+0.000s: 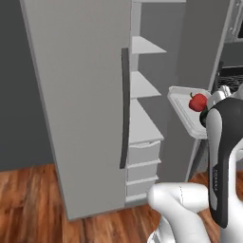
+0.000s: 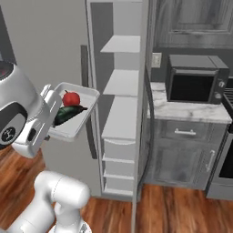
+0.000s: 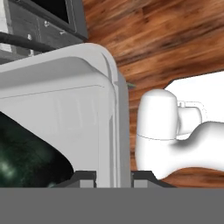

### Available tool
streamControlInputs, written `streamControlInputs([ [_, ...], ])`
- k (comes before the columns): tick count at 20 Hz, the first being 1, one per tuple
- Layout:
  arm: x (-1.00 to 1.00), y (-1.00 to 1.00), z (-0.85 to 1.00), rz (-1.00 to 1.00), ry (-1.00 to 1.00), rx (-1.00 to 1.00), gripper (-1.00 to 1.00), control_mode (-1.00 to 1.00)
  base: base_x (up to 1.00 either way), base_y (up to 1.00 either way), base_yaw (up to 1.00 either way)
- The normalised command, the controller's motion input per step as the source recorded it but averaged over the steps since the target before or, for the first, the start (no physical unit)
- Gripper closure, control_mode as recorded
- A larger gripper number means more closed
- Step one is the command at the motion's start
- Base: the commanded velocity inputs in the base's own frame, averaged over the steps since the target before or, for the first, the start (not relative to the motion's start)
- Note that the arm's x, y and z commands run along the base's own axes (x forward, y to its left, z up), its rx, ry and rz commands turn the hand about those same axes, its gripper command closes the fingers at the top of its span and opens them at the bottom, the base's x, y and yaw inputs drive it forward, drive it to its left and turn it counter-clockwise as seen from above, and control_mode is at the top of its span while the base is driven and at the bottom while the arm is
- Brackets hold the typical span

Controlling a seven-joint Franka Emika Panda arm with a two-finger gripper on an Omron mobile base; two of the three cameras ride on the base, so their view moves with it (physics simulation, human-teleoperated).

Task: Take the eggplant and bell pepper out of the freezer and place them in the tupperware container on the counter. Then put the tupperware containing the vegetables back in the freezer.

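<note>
A black-fronted microwave [image 2: 196, 78] sits below grey upper cupboards [image 2: 193, 22]. A wall outlet [image 2: 157, 59] shows beside it. The floor [image 2: 177, 209] is reddish wood planks.

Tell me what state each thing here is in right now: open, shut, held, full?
freezer: door open, white shelves bare.
tupperware container: held in the air by its rim, in front of the freezer.
bell pepper: lying in the container.
eggplant: lying in the container beside the pepper.
gripper: shut on the container's rim.
microwave: door shut, sitting on the counter.
</note>
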Motion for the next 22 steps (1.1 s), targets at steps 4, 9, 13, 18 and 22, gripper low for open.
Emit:
streamControlInputs([
  [4, 0.0, 0.0, 0.0, 0.0, 0.0, 0.0, 1.0, 1.0, 0.65, 0.11, -0.07],
  [9, 0.0, 0.0, 0.0, 0.0, 0.0, 0.0, 1.0, 1.0, 0.62, 0.13, -0.06],
  [13, 0.0, 0.0, 0.0, 0.0, 0.0, 0.0, 1.0, 1.0, 0.56, 0.14, -0.05],
  [18, 0.0, 0.0, 0.0, 0.0, 0.0, 0.0, 1.0, 1.0, 0.57, 0.14, -0.04],
  [22, 0.0, 0.0, 0.0, 0.0, 0.0, 0.0, 1.0, 1.0, 0.53, 0.17, -0.05],
])
